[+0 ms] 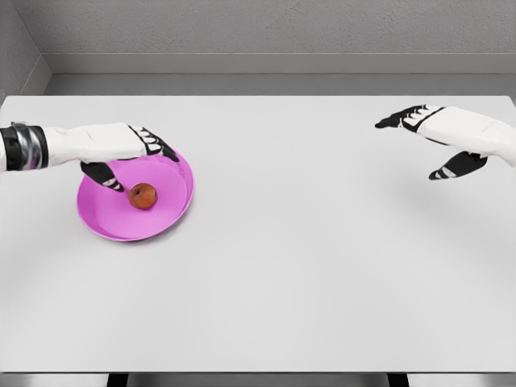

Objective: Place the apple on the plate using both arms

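Apple (143, 195) — lying in the pink plate (173, 211), ungrasped. Left hand (121, 157) over the plate's far side, fingers loose; right hand (439, 137) well apart, fingers spread. Placement seemingly done — next, lift left hand clear.

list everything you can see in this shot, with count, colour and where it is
round pink plate: one, pink, on the left part of the table
small red-orange apple: one, red-orange, lying on the plate near its middle
flat white table: one, white, fills most of the view
grey wall: one, grey, behind the table's far edge
left hand: one, white with black fingers, over the plate's far-left rim, fingers open, apart from the apple
right hand: one, white with black fingers, over the table's far right, fingers open, holding nothing
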Robot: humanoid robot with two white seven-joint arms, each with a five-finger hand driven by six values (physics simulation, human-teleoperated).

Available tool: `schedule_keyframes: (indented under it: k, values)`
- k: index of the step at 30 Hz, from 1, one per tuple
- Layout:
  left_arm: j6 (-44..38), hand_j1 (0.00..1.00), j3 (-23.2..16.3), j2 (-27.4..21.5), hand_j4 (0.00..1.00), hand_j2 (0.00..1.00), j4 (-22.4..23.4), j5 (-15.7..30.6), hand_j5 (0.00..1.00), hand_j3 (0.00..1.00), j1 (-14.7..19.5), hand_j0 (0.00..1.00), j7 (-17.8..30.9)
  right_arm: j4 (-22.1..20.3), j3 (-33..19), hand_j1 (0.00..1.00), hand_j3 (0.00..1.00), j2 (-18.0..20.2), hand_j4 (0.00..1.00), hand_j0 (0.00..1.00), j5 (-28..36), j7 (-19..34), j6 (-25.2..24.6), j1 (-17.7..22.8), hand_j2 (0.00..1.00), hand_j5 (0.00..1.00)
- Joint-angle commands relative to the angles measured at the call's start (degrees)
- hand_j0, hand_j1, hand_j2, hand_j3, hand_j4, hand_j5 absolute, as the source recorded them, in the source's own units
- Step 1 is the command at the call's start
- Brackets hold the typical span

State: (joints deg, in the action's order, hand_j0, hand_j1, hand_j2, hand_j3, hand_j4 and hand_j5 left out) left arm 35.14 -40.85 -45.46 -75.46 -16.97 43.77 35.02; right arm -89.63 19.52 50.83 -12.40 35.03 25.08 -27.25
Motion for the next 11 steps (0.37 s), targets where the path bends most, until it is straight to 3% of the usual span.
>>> schedule_keyframes:
  k: [1, 6, 11]
  values:
    - [-0.1, 1.0, 2.2, -0.2, 1.0, 1.0, 4.8, 4.5, 1.0, 1.0, 0.0, 1.0, 0.0, 0.0, 0.0, 1.0, 1.0, 0.1, 1.0, 1.0, 0.3, 0.0, -0.1, 0.0, 1.0, 1.0]
    - [-0.1, 1.0, 3.2, -0.4, 1.0, 1.0, 9.2, 4.3, 1.0, 1.0, -0.2, 1.0, 0.0, 0.2, 0.0, 1.0, 1.0, 0.1, 1.0, 1.0, 0.3, 0.0, -0.1, 0.1, 1.0, 1.0]
    - [-0.1, 1.0, 3.3, -0.9, 1.0, 1.0, 9.2, 4.5, 1.0, 1.0, -0.2, 1.0, 0.0, 0.1, 0.0, 1.0, 1.0, 0.1, 1.0, 1.0, 0.3, 0.0, -0.1, 0.0, 1.0, 1.0]
